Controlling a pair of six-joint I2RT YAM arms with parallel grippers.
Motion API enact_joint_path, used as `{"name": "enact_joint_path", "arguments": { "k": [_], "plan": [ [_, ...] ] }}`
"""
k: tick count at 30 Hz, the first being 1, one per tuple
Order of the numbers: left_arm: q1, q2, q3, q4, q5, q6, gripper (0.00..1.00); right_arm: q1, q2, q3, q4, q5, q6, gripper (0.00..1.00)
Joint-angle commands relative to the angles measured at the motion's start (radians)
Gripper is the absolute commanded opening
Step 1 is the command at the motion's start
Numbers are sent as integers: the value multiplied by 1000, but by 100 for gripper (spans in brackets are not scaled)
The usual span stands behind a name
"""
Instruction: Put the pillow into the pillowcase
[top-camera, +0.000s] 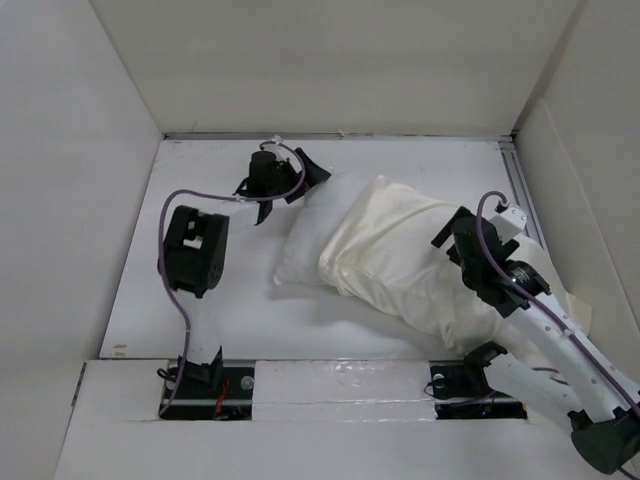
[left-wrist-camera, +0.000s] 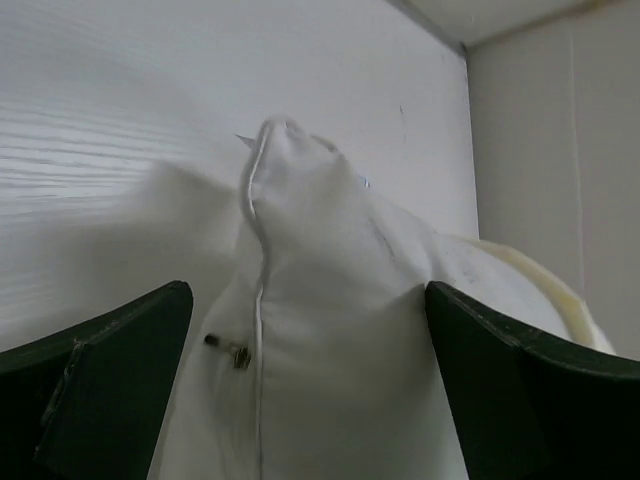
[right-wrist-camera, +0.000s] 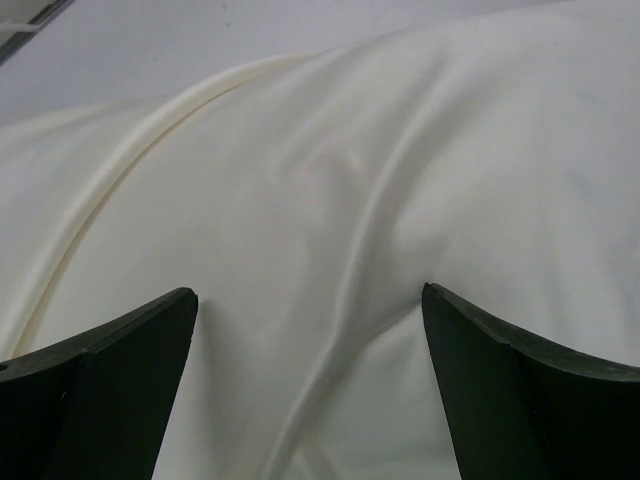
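Viewing remotely, I note pillow (top-camera: 305, 235) part-inside pillowcase (top-camera: 400, 260) on bench (top-camera: 200, 320), white end exposed. L gripper (left-wrist-camera: 308, 290) jaws released, straddling pillow corner; R gripper (right-wrist-camera: 308, 292) jaws released over pillowcase fabric.

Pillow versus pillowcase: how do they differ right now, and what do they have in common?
The pillow is plain white; the pillowcase is cream-yellow. The pillow shows only its end by the left gripper; the pillowcase covers the rest. The pillow is plump with a stitched seam; the pillowcase is thin and creased. Shared: each has an open gripper pointed at it, the pillowcase the right gripper.
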Motion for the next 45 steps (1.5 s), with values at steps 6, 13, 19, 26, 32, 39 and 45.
{"name": "enact_joint_path", "arguments": {
  "k": [6, 13, 19, 26, 32, 39, 45],
  "plan": [
    [-68, 192, -86, 759, 472, -269, 100, -216, 305, -17, 324, -406, -366, 100],
    [-77, 276, -154, 1580, 565, -795, 50, -184, 618, 121, 531, -819, -547, 100],
    [11, 140, -261, 1558, 589, -748, 0, -80, 701, 326, 537, -968, -733, 100],
    [145, -95, -370, 1423, 610, -693, 0, 25, 327, 257, 396, -650, -632, 100],
    [72, -400, -332, 1045, 624, -412, 0, 77, 97, 305, 170, -440, -592, 100],
    [-108, -813, -361, 280, 290, 264, 0, 111, 92, 441, 83, -482, -552, 100],
    [-126, -847, -482, 280, 289, 284, 0, 220, 83, 517, 64, -361, -471, 100]
  ]
}}
